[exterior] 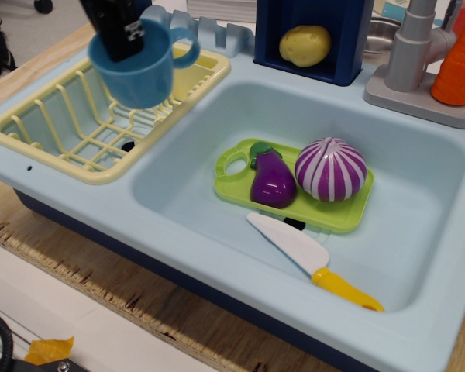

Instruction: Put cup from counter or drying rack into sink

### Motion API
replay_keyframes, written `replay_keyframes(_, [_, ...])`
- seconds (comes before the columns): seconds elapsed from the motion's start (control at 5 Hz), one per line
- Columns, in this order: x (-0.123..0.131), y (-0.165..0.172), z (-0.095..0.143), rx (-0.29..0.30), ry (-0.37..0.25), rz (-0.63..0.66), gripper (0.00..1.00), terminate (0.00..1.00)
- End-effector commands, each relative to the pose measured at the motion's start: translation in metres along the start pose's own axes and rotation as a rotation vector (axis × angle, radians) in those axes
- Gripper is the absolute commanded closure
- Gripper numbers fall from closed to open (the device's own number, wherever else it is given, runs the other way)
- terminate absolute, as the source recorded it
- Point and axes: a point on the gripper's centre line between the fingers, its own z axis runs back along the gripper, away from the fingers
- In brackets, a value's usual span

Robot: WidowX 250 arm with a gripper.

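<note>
Pale light-blue plastic basin sink (217,116): green tray, striped onion inside | pale yellow ribbed plastic drying rack (54,147) on left counter | small teal-blue plastic mug (139,74) held in air above rack, upright, mouth up, loop handle toward sink | black claw (122,32) gripping mug rim, one finger inside.

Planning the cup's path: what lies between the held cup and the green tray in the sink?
Only the rack's right rim, a counter strip and bare sink floor lie between cup and tray, in the one view.
</note>
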Motion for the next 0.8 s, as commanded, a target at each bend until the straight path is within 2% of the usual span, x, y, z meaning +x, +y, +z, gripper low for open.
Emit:
replay_keyframes(0.0, [0.025,-0.038,-0.002,-0.028,-0.06,0.033,1.0,0.0])
replay_keyframes(0.2, [0.029,-0.058,-0.011,-0.071,-0.073,0.042,1.0,0.0])
replay_keyframes(0.4, [0.029,-0.068,-0.017,-0.137,-0.091,0.065,0.0,0.0])
replay_keyframes(0.6, [0.029,-0.068,-0.017,-0.137,-0.091,0.065,0.0,1.0])
